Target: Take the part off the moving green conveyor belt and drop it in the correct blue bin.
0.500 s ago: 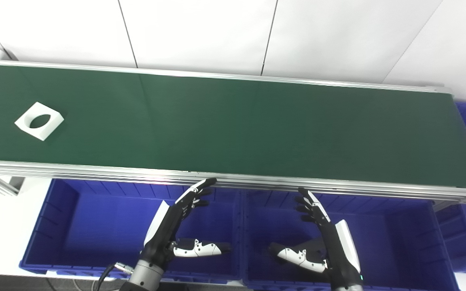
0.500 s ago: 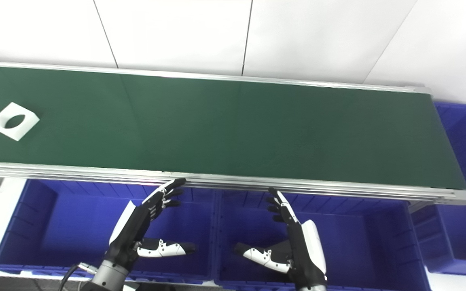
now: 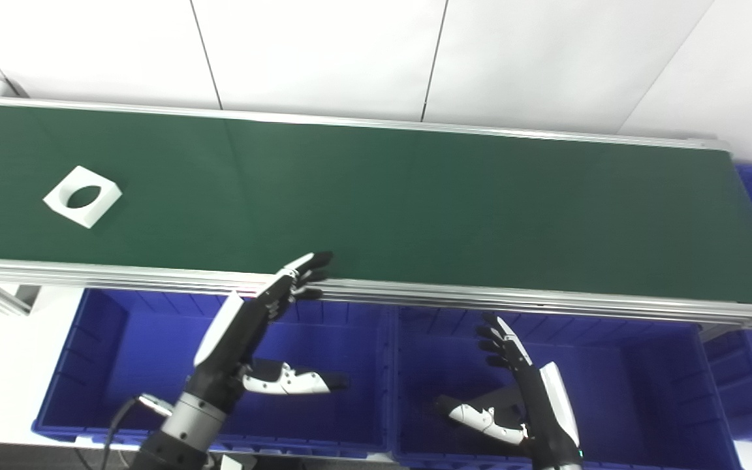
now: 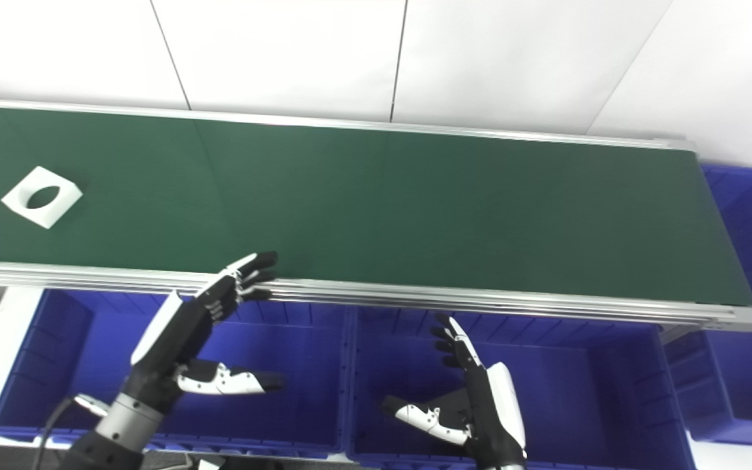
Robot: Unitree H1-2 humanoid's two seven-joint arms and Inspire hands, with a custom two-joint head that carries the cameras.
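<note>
My left hand [image 3: 255, 329] is spread, fingers apart and holding nothing, its fingertips [image 3: 311, 264] reaching over the near metal rail [image 3: 480, 297] onto the edge of the green conveyor belt [image 3: 415, 202]. The thumb juts out sideways above the left blue bin [image 3: 89, 365]. My right hand [image 3: 523, 391] sits lower, over the middle blue bin [image 3: 643, 385], also spread and holding nothing, thumb pointing left; its wrist runs off the bottom edge, so I see little of the arm behind it.

The part [image 3: 82, 196], a white square block with an oval hole through it, lies flat on the belt far to the left, well apart from both hands. I cannot see through the hole to anything but dark belt.

The belt's left end is cut off by the picture's edge. A third blue bin [image 4: 748, 215] at the belt's right end is only partly in view. My arms cover part of both near bins' floors, and the rail covers their far rims.
</note>
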